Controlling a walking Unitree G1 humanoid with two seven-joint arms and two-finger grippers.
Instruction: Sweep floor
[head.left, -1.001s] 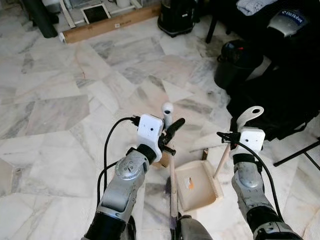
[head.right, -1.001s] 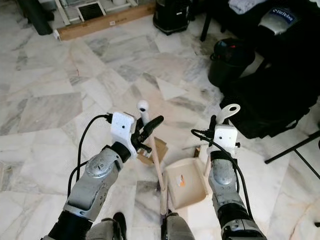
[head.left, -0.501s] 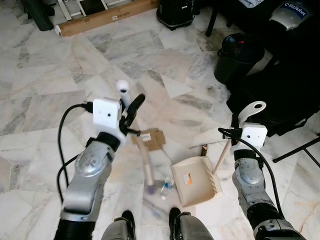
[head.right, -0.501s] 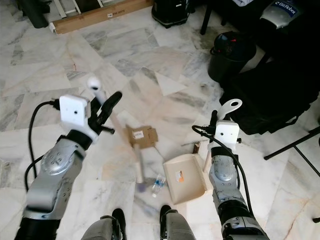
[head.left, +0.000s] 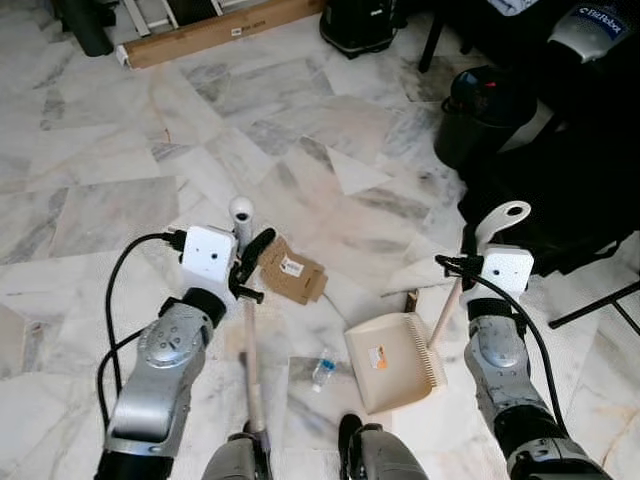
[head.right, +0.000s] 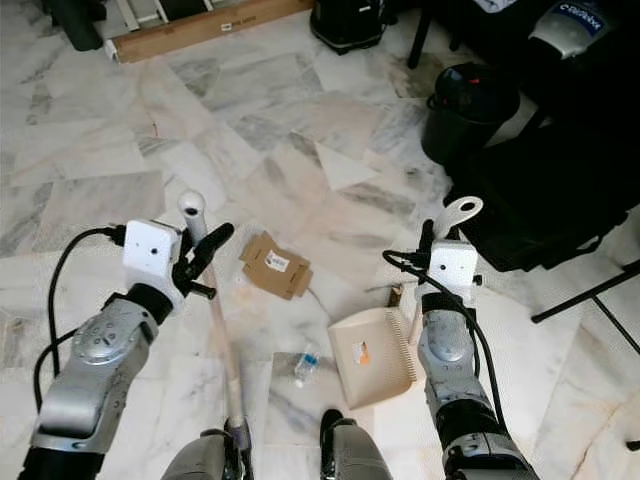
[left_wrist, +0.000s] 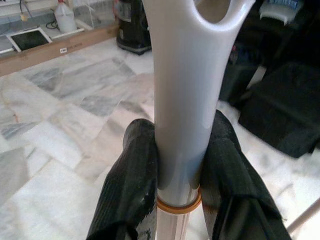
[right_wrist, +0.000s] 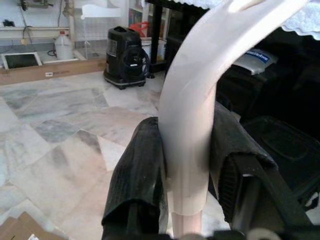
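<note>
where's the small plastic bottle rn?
In the left eye view the small plastic bottle lies on the marble floor just ahead of the robot's feet, between the broom handle and the dustpan, nearer than the flattened cardboard.

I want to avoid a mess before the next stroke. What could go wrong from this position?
The small bottle lies left of the dustpan, so a stroke by the broom in the left gripper may roll it past. The flat cardboard piece may slide instead of entering. The robot's foot near the dustpan could block the sweep.
</note>
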